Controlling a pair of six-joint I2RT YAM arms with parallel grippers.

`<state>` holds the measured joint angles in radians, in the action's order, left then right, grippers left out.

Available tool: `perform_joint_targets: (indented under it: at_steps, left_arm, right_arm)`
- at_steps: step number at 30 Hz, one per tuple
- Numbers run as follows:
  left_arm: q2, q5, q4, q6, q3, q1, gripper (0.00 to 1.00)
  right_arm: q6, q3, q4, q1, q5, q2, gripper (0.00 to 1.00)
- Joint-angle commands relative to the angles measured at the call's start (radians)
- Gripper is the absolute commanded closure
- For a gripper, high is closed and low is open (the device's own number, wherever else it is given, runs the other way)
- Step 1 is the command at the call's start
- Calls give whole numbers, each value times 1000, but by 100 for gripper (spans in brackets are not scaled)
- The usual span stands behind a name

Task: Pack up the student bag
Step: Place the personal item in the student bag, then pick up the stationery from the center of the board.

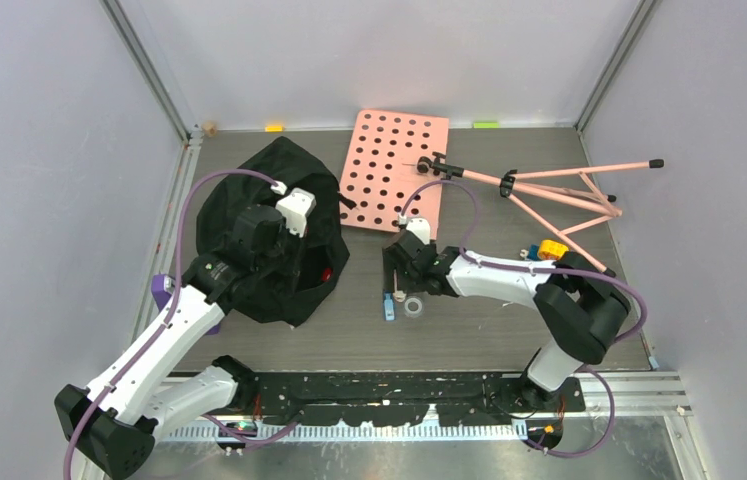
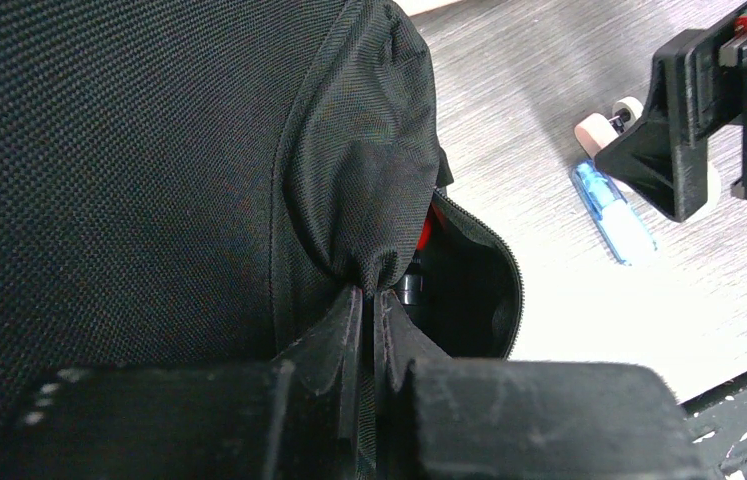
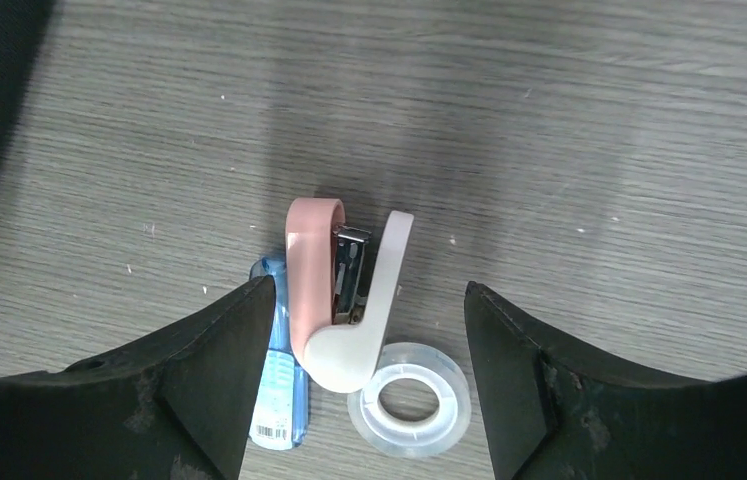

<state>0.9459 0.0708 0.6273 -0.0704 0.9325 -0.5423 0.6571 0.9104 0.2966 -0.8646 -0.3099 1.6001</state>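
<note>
The black student bag (image 1: 269, 235) lies at the left of the table. My left gripper (image 2: 369, 300) is shut on a fold of its fabric (image 2: 349, 180) beside the open zipper mouth (image 2: 479, 290), where a red item (image 1: 326, 273) shows inside. My right gripper (image 3: 369, 300) is open above a pink and white stapler (image 3: 344, 290), with a blue tube (image 3: 279, 390) and a clear tape roll (image 3: 409, 400) beside it. The stapler lies between the fingers, which are apart from it. In the top view the right gripper (image 1: 399, 285) hovers over these items (image 1: 401, 303).
A pink perforated board (image 1: 394, 170) lies at the back centre. A folded pink tripod stand (image 1: 549, 190) lies at the back right. A yellow and blue item (image 1: 547, 250) sits near the right arm. A purple object (image 1: 161, 290) sits by the left arm.
</note>
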Motion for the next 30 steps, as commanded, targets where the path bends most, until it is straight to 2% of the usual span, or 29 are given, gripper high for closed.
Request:
perform_joint_targets:
  at_steps: [1,11,20,30]
  left_arm:
    - [-9,28,-27,7,3,1,100]
    - [-8,31,-27,9,3,1,100]
    - [-7,34,-25,8,3,1,100]
    - [-13,34,-25,9,3,1,100]
  right_arm:
    - [24,27,-52,-3,40,33,25]
    - [24,57,-15,-10,-13,67,33]
    - [32,58,-22,-23,-17,71,46]
    - [40,21,-34,-27,-38,-18,54]
